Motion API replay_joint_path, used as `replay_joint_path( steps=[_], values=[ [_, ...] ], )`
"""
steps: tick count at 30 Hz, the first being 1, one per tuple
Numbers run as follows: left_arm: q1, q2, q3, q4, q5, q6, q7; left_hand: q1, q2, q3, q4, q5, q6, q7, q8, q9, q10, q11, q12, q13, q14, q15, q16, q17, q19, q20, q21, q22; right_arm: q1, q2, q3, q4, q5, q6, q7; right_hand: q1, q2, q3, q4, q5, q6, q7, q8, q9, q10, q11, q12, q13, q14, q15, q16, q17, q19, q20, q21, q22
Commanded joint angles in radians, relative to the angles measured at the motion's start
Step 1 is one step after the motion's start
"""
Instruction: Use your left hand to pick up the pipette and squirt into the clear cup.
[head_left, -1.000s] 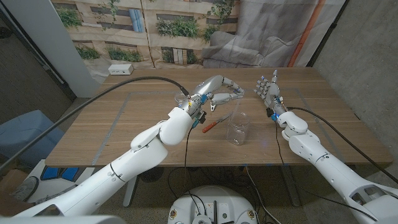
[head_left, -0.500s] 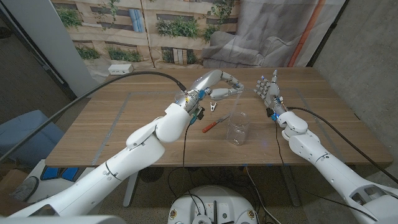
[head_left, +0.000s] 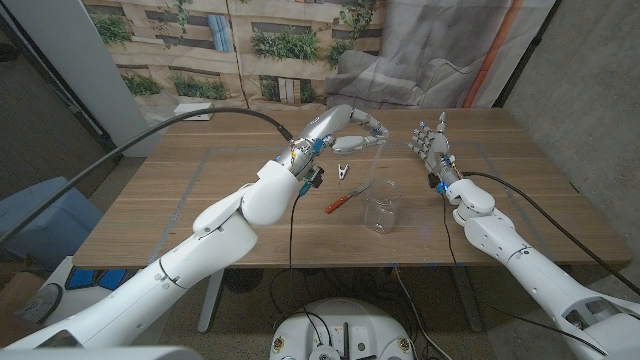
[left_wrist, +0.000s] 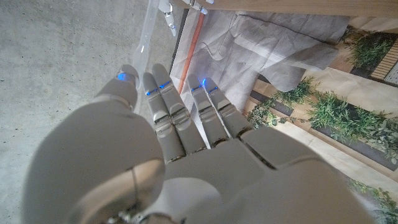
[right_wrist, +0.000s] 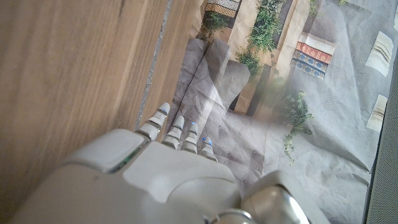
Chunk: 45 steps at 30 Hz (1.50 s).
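My left hand (head_left: 352, 131) is raised above the far middle of the tabletop (head_left: 190, 215), fingers stretched out toward my right and pinched together, with the thin clear pipette between them. From my left wrist camera the same hand (left_wrist: 186, 155) shows its back, the fingers (left_wrist: 211, 115) lying side by side and nearly straight, pointing toward grey draped cloth (left_wrist: 261, 43) and a plant-printed backdrop (left_wrist: 348, 118).

A red-handled knife lies on the wood, below and nearer to me than that hand, not touched by it. Its red end points toward my left side and its pale, thin end slants away toward the clear cup (head_left: 382, 207). The cup stands upright just beside the knife's pale end, on my right of it; whether the two touch I cannot tell. A small metal clip (head_left: 342, 171) sits on the tabletop just beyond the knife, almost under my left hand.

My right hand (head_left: 431, 146) is on the right side of the tabletop, well apart from the cup, standing with its fingers pointing up and away from me, slightly apart, holding nothing. In my right wrist camera that hand (right_wrist: 155, 174) shows its back with the fingertips (right_wrist: 180, 132) close together in a row, the wood grain alongside them.

A white power strip (head_left: 195, 110) lies at the far left corner of the tabletop, and a black cable (head_left: 170, 128) arcs from my left arm across that side.
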Motion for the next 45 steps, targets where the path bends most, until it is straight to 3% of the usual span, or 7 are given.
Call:
replay_joint_path(
  steps=[1, 22, 45],
  values=[
    [0.052, 0.037, -0.067, -0.035, -0.027, 0.008, 0.019, -0.005, -0.002, 0.007, 0.000, 0.005, -0.007, 0.003, -0.003, 0.003, -0.008, 0.000, 0.001, 0.004, -0.004, -0.133, 0.000, 0.002, 0.000, -0.008, -0.003, 0.006, 0.001, 0.000, 0.000, 0.001, 0.000, 0.000, 0.000, 0.000, 0.058, -0.007, 0.000, 0.006, 0.003, -0.010, 0.007, 0.002, -0.003, -0.005, 0.003, 0.003, -0.008, -0.082, 0.006, 0.005, 0.004, -0.001, 0.007, 0.005],
    [0.160, 0.092, -0.177, -0.036, -0.108, -0.015, 0.070, -0.009, 0.001, 0.008, 0.002, 0.005, -0.014, 0.000, -0.002, 0.003, -0.015, 0.000, 0.002, 0.005, -0.006, -0.131, 0.002, 0.002, -0.002, -0.005, -0.003, 0.006, 0.000, 0.000, 0.000, -0.001, 0.000, -0.001, -0.001, 0.000, 0.058, -0.007, 0.000, 0.006, 0.002, -0.008, 0.007, 0.002, 0.000, -0.005, 0.004, 0.003, -0.008, -0.083, 0.006, 0.005, 0.003, 0.000, 0.007, 0.005],
    [0.252, 0.132, -0.212, -0.050, -0.156, -0.007, 0.090, -0.011, 0.001, 0.010, 0.002, 0.005, -0.016, -0.001, -0.001, 0.003, -0.019, 0.000, 0.004, 0.005, -0.006, -0.131, 0.002, 0.002, 0.000, -0.007, -0.002, 0.006, -0.001, 0.000, 0.000, 0.000, 0.000, -0.001, 0.000, 0.000, 0.058, -0.007, 0.001, 0.006, 0.002, -0.008, 0.006, 0.002, -0.004, -0.006, 0.003, 0.003, -0.008, -0.083, 0.006, 0.005, 0.003, 0.000, 0.006, 0.005]
  ],
)
